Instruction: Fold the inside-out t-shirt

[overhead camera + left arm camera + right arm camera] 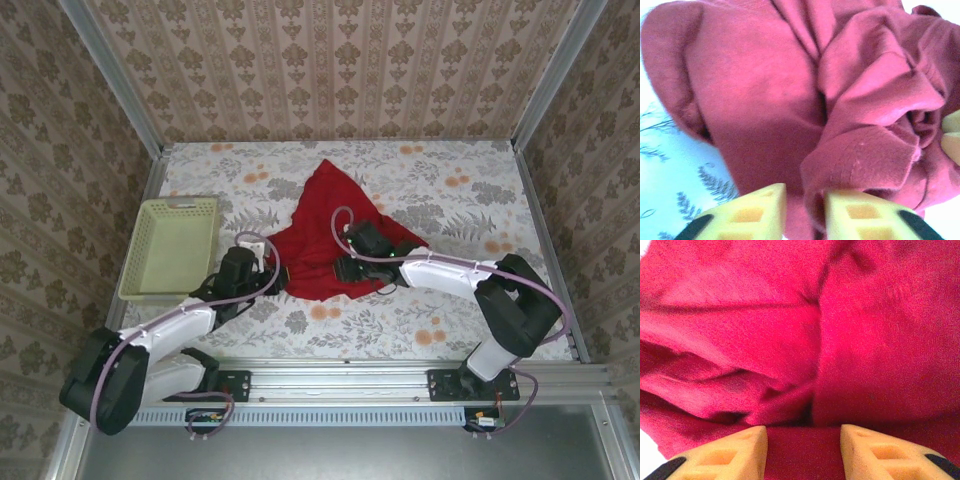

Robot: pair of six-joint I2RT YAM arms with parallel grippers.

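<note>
The inside-out t-shirt (320, 240) is shown by the top external view as a crumpled red heap at the centre of the table (450, 185), drawn to a peak on the far side, with both arms reaching onto its near edge. The overall outline is given by this view alone; the finger positions are given by the wrist views. In the left wrist view, the left gripper (805, 192) is seen with its yellow fingers (760, 210) slightly apart, a fold of red cloth lying in the gap without being pinched, and leaf-printed table surface is visible beside the shirt. In the right wrist view, the right gripper (803, 430) is seen with its fingers well apart above creased red cloth, nothing being clamped. A pale green basket (170, 250) is located left of the shirt, apart from it. The table is covered with a floral print and enclosed by patterned wallpaper walls (340, 70) framed in aluminium posts (112, 75).
</note>
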